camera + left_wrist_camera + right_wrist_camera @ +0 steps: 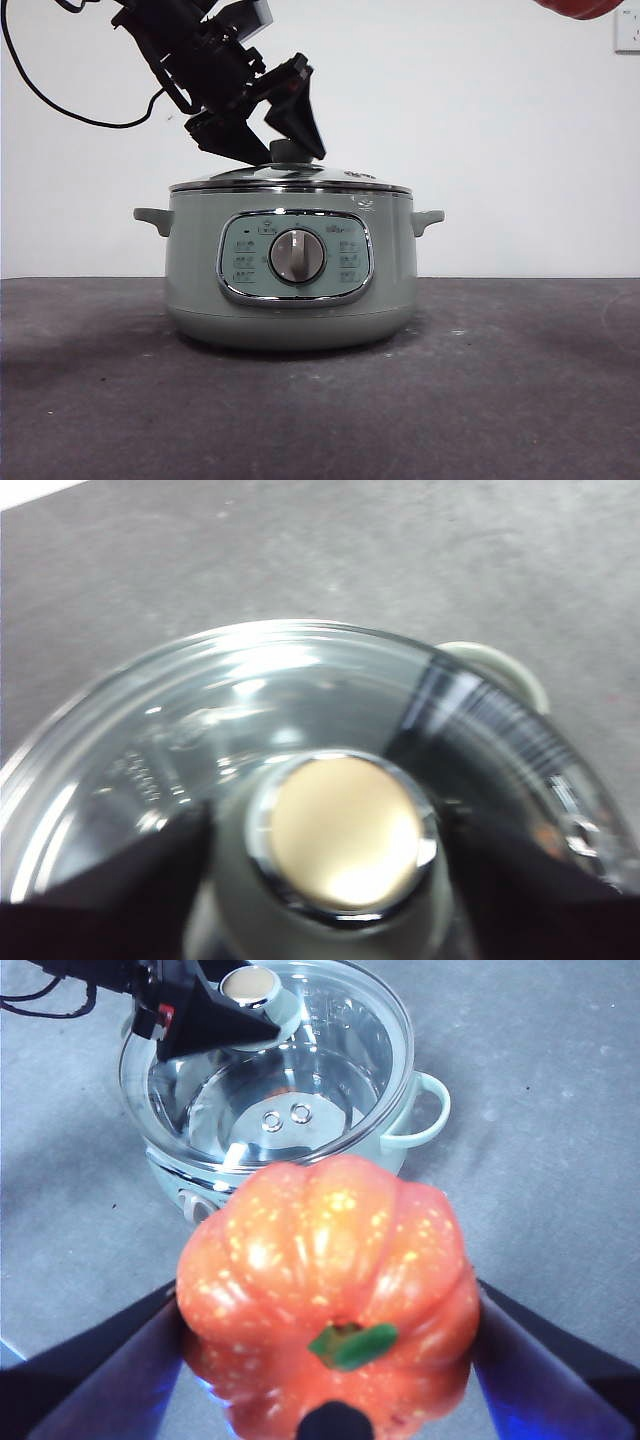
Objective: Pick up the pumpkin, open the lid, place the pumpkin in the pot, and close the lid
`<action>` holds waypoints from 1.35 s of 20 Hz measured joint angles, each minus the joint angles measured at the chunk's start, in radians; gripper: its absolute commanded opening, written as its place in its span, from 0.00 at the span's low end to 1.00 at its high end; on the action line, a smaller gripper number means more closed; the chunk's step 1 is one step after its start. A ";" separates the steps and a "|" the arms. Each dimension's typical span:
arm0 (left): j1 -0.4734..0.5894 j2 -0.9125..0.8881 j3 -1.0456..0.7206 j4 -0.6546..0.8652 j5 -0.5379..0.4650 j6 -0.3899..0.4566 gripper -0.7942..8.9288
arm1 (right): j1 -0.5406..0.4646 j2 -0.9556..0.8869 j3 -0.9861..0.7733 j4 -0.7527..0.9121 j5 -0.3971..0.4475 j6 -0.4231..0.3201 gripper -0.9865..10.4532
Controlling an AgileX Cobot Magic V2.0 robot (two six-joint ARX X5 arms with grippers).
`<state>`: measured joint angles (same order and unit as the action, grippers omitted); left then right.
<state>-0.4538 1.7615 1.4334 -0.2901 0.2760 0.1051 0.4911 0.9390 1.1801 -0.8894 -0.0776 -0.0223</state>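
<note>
Gripping pumpkin (328, 1285), right claw (330, 1360) aloft

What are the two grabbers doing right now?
Left gripper: jaws either side of the lid knob; grip cannot be told.
Right gripper: shut on the pumpkin.

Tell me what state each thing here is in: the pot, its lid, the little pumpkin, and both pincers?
Pot: upright on the table, covered.
Lid: still seated on the pot, not lifted.
Pumpkin: held in the air above the pot, off to one side.
Left pincer: jaws either side of the lid's knob.
Right pincer: shut on the pumpkin.
</note>
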 measured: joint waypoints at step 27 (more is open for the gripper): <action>0.075 -0.509 0.005 -0.300 -0.018 0.007 0.07 | 0.000 0.212 0.000 0.366 -0.079 0.018 0.08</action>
<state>-0.3786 1.2530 1.4380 -0.5900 0.2584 0.1123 0.4915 1.1507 1.1801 -0.5236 -0.1562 -0.0044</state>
